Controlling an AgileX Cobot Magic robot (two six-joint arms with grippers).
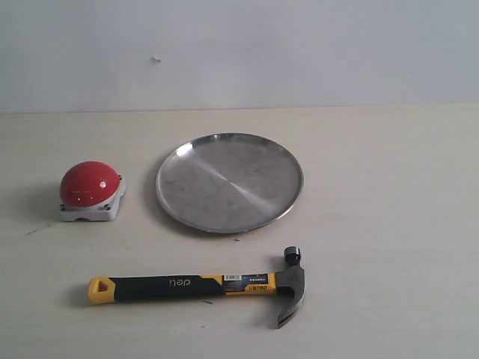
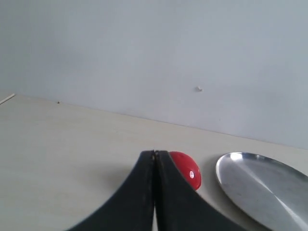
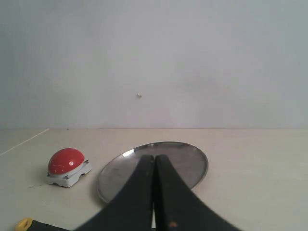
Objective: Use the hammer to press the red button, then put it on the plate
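Observation:
The hammer (image 1: 196,286) lies flat near the table's front edge, its yellow handle end to the left and its dark head (image 1: 291,293) to the right. Behind it sits the silver plate (image 1: 229,182), holding nothing. The red button (image 1: 90,184) in its grey base stands left of the plate. No arm shows in the exterior view. My left gripper (image 2: 154,153) is shut on nothing, with the red button (image 2: 186,172) partly hidden behind it. My right gripper (image 3: 154,157) is shut on nothing too, in front of the plate (image 3: 195,159), with the hammer's yellow handle tip (image 3: 23,224) at the frame edge.
The pale wooden table (image 1: 389,224) runs back to a plain light wall (image 1: 239,45). Bare tabletop lies right of the plate and of the hammer head.

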